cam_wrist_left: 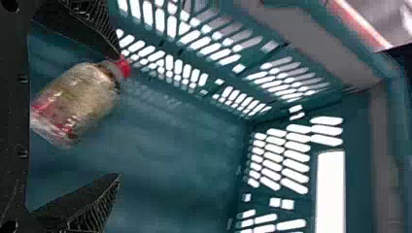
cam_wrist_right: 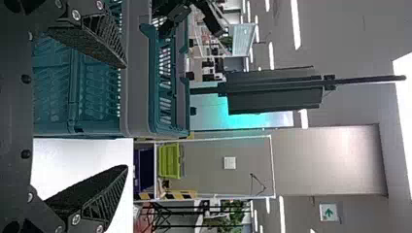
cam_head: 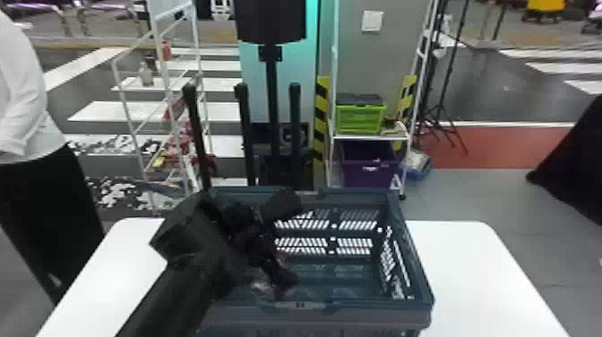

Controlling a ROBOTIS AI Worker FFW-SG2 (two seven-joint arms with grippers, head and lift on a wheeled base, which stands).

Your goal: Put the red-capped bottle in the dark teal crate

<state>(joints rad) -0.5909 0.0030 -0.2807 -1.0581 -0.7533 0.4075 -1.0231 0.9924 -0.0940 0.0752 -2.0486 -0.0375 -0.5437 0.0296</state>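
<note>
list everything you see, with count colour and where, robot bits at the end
red-capped bottle: 1, clear with yellowish contents, inside the crate by the left jaws
crate: 1, dark teal, on the table
table: 1, white, under the crate
wire racks: 2, white, behind the table, left and right
bin: 1, lime green, on the right rack
bin: 1, purple, low in the right rack
wall plate: 1, white, on the grey wall
cloth: 1, black, head view's right edge
left arm: 1, black, over the crate's left side
left gripper: 1, black, inside the crate, jaws apart
right gripper: 1, black, in the right wrist view, jaws apart
</note>
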